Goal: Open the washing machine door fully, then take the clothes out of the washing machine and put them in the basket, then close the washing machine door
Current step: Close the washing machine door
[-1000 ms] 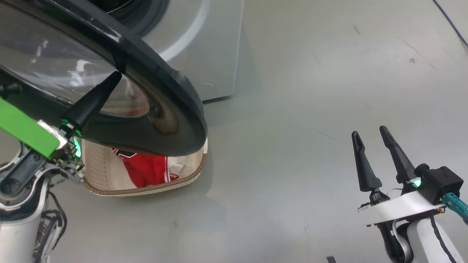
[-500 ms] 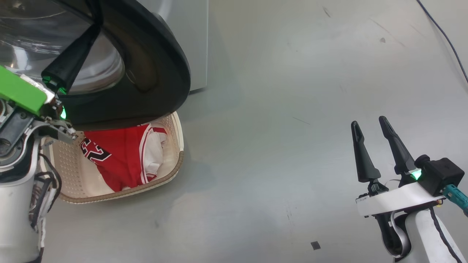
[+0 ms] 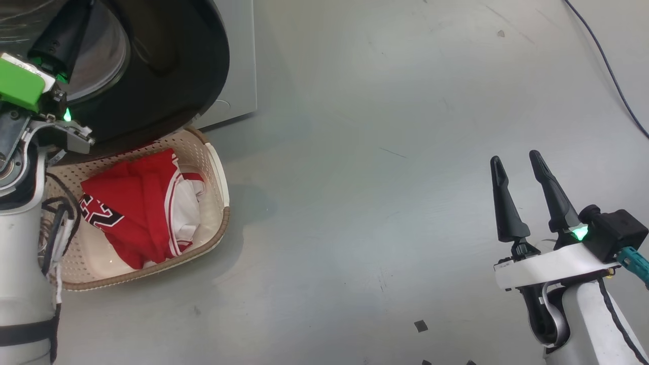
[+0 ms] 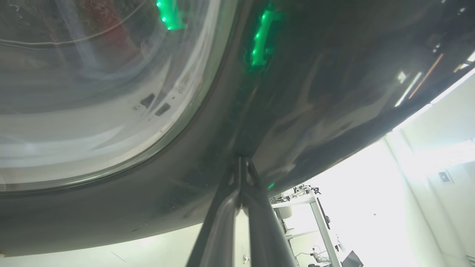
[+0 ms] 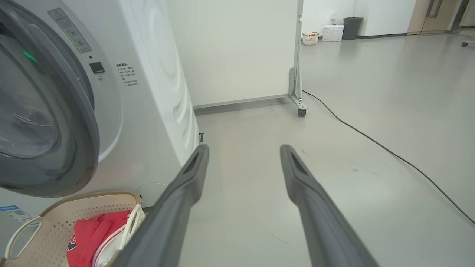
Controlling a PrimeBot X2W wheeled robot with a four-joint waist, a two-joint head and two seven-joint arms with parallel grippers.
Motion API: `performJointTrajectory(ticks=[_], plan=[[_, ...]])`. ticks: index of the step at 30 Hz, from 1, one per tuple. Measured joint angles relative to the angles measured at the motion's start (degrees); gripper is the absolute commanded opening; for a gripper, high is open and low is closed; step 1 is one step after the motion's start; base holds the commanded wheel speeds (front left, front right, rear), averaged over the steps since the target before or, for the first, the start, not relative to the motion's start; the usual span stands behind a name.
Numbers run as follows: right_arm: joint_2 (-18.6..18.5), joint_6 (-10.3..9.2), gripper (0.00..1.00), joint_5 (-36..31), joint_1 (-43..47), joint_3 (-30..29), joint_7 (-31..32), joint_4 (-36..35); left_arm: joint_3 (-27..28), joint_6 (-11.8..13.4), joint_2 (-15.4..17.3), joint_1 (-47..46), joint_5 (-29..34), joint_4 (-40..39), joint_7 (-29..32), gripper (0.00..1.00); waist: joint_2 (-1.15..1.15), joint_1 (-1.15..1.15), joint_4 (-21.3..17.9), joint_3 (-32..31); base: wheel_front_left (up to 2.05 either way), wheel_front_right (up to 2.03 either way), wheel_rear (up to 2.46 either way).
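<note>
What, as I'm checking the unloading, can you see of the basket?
The basket is cream plastic, rounded rectangular, with perforated walls, a brown woven-look rim and a loop handle. It stands upright on the grey floor before the washing machine, partly under the washing machine door, holding the red-and-white clothes.

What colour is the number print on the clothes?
The number print is black edged white; head view shows it best.

The left gripper [image 4: 241, 165] has its fingers pressed together, tips touching the black rim of the washing machine door [image 3: 167, 66]. The right gripper [image 3: 514, 162] hovers well to the right of that door, fingers spread, pointing forward.
</note>
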Motion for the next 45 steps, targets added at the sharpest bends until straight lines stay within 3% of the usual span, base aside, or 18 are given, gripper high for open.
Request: performJointTrajectory(ticks=[10,22,32,45], plan=[[0.0,0.0,1.0,0.1,-0.3,0.0,0.0,0.1,1.1,-1.6,-1.0,-2.6,2.1,4.8,-2.6,0.0,0.0,0.0,-0.3,0.4,0.0,0.0,0.0],[-0.6,0.0,1.0,0.5,-0.3,-1.5,0.0,0.0,1.5,-5.1,-4.1,-1.9,-1.6,8.2,-2.5,0.0,0.0,0.0,2.8,0.4,0.0,0.0,0.0],[-1.3,0.0,1.0,0.4,-0.1,-1.6,0.0,-0.1,5.2,-7.5,-6.0,7.0,-5.0,8.3,-4.5,0.0,0.0,0.0,6.3,-1.0,0.0,0.0,0.0],[-2.6,0.0,1.0,-0.8,1.6,-1.3,0.0,0.0,6.4,-8.1,-9.7,20.6,-5.8,2.5,-6.7,0.0,0.0,0.0,10.5,-4.1,0.0,0.0,0.0]])
